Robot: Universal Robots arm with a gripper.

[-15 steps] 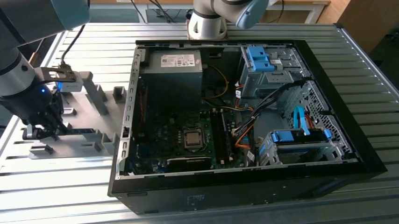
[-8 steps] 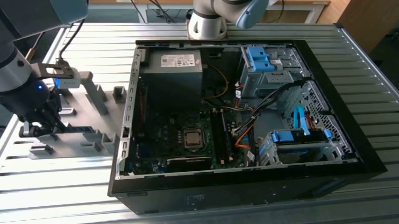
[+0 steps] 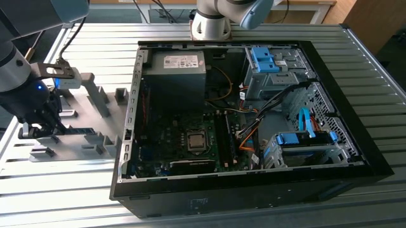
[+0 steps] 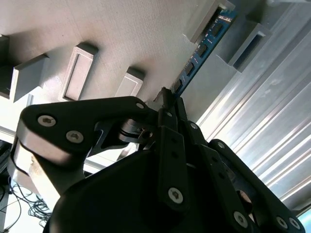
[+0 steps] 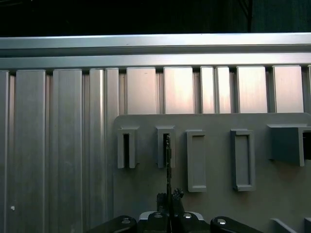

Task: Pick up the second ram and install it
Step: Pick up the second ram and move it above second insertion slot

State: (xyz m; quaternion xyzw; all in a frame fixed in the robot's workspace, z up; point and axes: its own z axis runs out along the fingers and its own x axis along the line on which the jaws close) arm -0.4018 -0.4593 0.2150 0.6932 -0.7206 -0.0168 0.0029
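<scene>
Your second ram [image 4: 201, 48] is a thin blue strip with dark chips. The gripper [image 3: 39, 129], at nine o'clock of the computer case [image 3: 254, 199], has its fingers [image 4: 167, 141] clamped on one end, hiding it.

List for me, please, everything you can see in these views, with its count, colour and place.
table: one, silver slatted aluminium, under everything.
computer case: one, black, lying open in the middle of the table.
motherboard: one, dark green, inside the case.
power supply: one, grey with a white label, inside the case at its far end.
drive caddies: two, blue, inside the case on the exterior view's right.
fixture plate: one, grey with raised slotted blocks, beside the case on the exterior view's left.
second ram: one, blue-green, on edge, far end above a fixture slot.
arms: two, grey, one behind the case, one on the exterior view's left.
gripper: one, black, jaws shut on the ram's near end.
</scene>
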